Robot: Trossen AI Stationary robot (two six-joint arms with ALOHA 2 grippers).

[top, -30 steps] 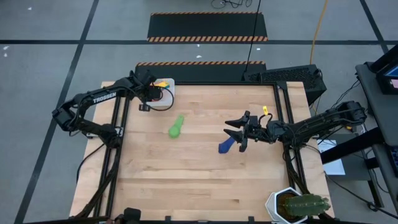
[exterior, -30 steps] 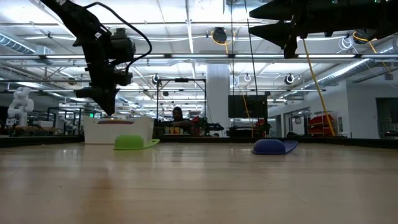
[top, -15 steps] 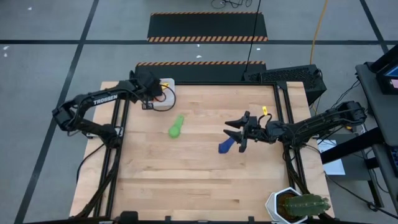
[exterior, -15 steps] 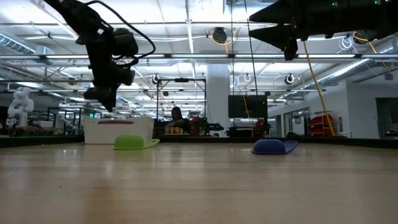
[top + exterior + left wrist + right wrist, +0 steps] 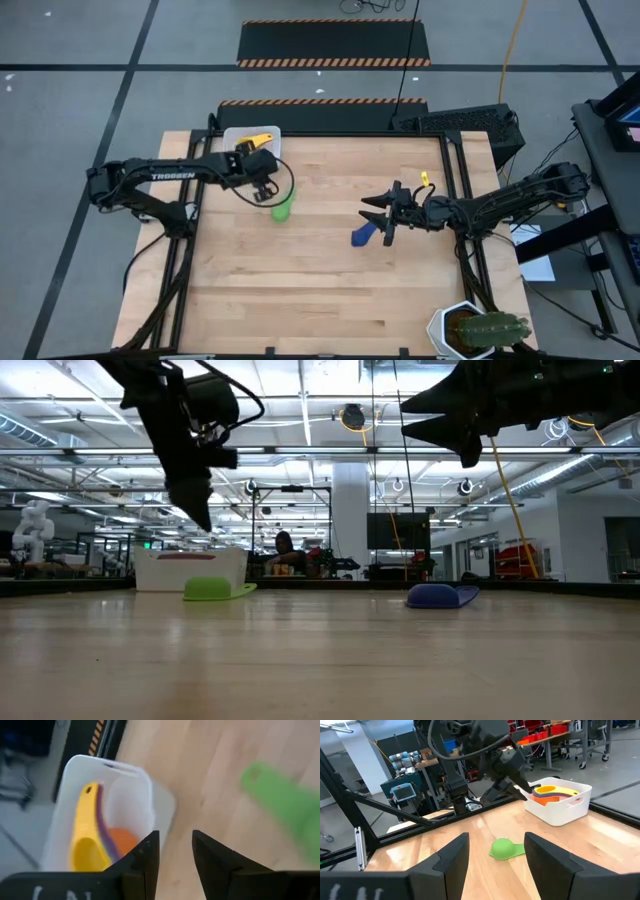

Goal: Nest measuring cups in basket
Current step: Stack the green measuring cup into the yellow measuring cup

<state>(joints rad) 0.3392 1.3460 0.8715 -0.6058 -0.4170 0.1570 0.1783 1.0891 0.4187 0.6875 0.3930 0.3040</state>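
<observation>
Scoops are split between two places: the basket (image 5: 243, 139) at the far left corner of the bench (image 5: 320, 290) already holds a nested stack topped by the yellow cup (image 5: 86, 834) with an orange cup (image 5: 122, 840) under it, while the green cup (image 5: 283, 207) and the blue cup (image 5: 364, 234) lie loose mid-bench, well apart from each other. The left gripper (image 5: 264, 189) hangs above the wood between the basket and the green cup with its fingers a little apart and nothing between them. The right gripper (image 5: 384, 214) hovers over the blue cup, fingers spread, also empty. Both loose cups lie mouth-down, so the likely trouble is a pinch that skids off the rounded bowl and shoves the cup along the wood; a grab at the thin handle could let it swing and land crooked on the stack.
</observation>
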